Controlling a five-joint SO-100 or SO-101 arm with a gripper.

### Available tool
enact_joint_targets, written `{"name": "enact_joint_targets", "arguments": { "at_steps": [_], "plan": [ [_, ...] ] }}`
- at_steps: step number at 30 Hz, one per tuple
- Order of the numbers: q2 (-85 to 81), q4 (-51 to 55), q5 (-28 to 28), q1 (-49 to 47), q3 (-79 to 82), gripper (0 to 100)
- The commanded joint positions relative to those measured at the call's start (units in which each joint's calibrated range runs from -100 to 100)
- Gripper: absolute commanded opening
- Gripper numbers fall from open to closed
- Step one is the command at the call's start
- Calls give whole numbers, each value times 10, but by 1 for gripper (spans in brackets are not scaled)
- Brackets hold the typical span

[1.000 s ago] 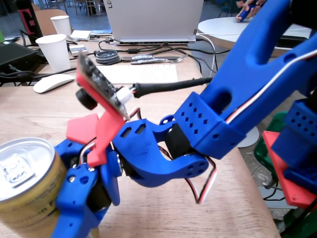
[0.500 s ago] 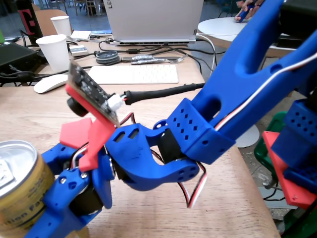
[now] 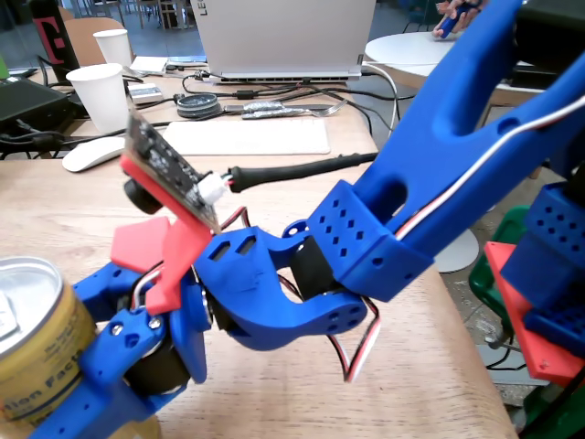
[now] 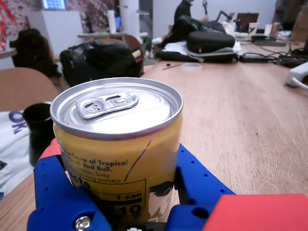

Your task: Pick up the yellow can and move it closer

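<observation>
In the fixed view the yellow can (image 3: 37, 352) is cut off by the left and bottom edges. In the wrist view the end effector (image 4: 126, 211) hides its base.

The blue arm (image 3: 430, 155) reaches from the upper right of the fixed view down toward the near left corner, elbow bent low over the table. Its wrist carries a red bracket (image 3: 169, 251) with a tilted camera board. The gripper (image 4: 126, 202) sits at near left, its blue fingers (image 4: 57, 192) closed against both sides of the yellow can (image 4: 120, 159).
</observation>
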Motion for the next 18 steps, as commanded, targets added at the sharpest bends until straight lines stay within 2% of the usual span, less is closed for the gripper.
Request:
{"name": "enact_joint_targets", "arguments": {
  "at_steps": [1,7,13,18],
  "plan": [
    [-18,1,0,4,-14,38],
    [-93,7,-1,-9,-12,38],
    [-272,197,-5,-1,58,38],
    [-272,192,0,3,111,38]
  ]
}}
